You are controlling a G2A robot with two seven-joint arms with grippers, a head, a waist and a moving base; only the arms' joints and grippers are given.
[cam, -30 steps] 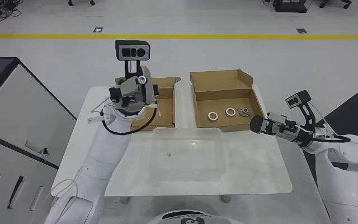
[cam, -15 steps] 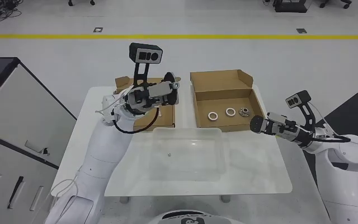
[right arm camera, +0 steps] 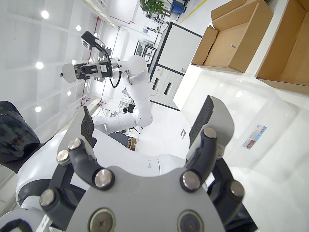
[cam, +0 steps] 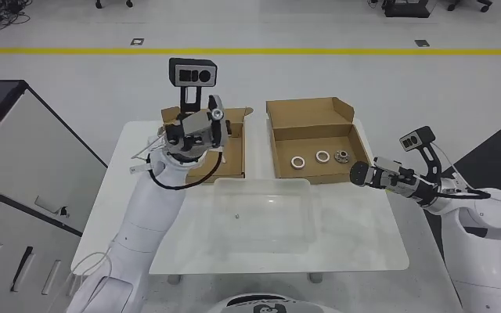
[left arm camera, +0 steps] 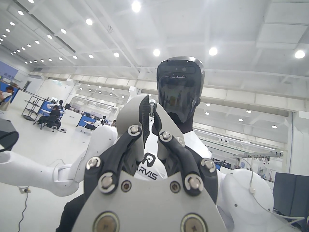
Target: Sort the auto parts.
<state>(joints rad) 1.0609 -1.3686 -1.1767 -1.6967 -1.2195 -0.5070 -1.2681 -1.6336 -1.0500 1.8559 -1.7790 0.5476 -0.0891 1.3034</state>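
Clear bin (cam: 274, 223) before cardboard boxes (cam: 309, 129)

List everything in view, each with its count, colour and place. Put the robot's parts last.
table: one, white, under everything
clear bin: one, transparent, at the table's middle
small part: one, dark, on the clear bin's floor
left box: one, brown cardboard, behind the bin
right box: one, brown cardboard, beside the left box
rings: two, white, in the right box
metal part: one, dark grey, next to the rings
screw: one, silvery, between the left gripper's fingers
left gripper: shut on the screw, raised over the left box
right gripper: open, empty, near the right box's front corner
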